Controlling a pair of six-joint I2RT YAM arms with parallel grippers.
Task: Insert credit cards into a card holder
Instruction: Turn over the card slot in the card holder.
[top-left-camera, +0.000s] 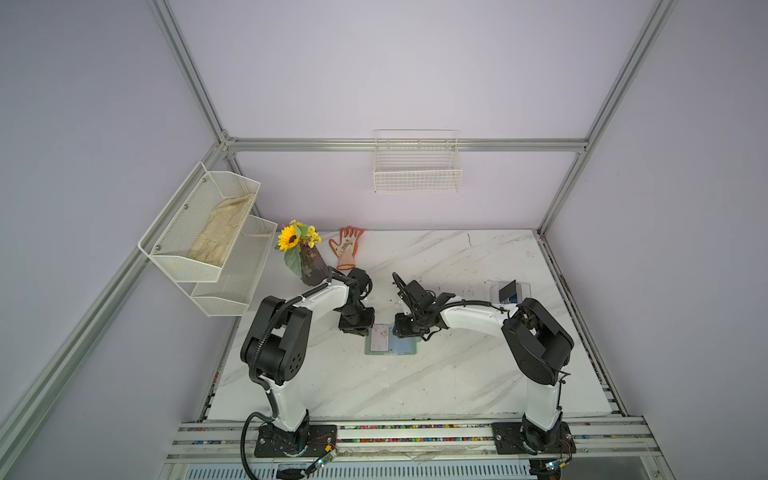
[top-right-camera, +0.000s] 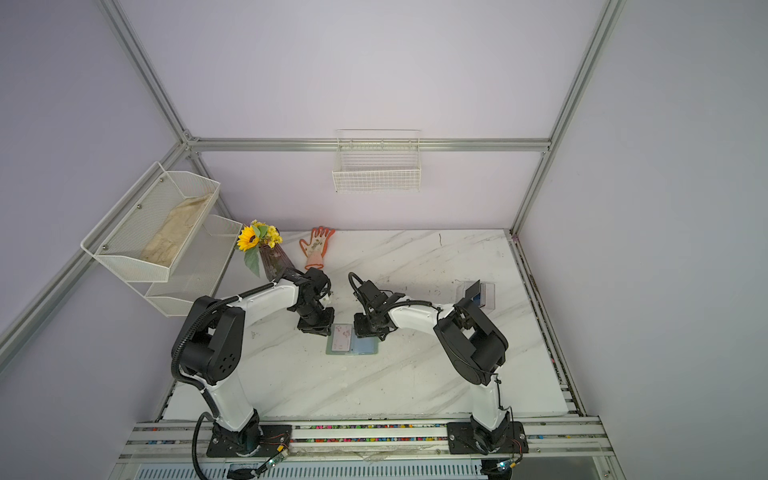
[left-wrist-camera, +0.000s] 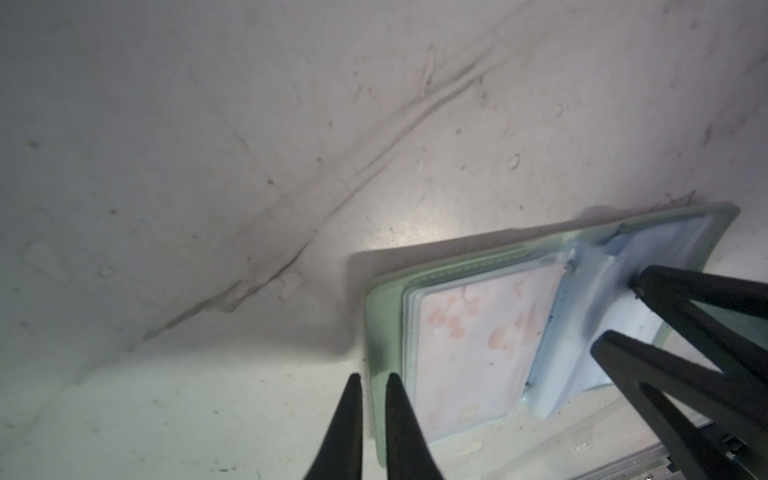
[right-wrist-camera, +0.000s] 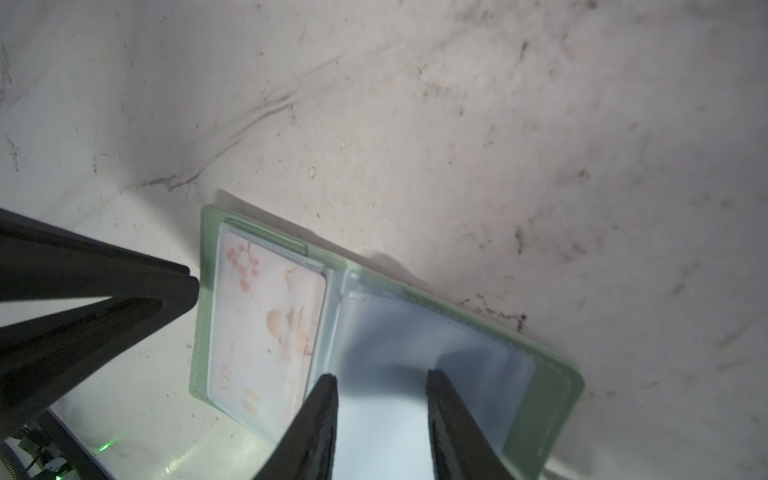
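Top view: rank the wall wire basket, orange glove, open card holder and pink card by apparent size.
Largest: wire basket, clearly.
Next: card holder and glove, which look about alike, so I leave those two unranked.
Smallest: pink card, lying inside the holder.

card holder (top-left-camera: 404, 345): sage-green, open flat, mid-scene | pink card (top-left-camera: 380, 337): in left-side sleeve | black card (top-left-camera: 507, 290): far right, apart

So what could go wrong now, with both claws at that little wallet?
The right gripper, open, is at the floppy clear sleeves; it could crumple them. The card holder lies loose on the smooth table, with the left gripper only at its edge, so it might slide.
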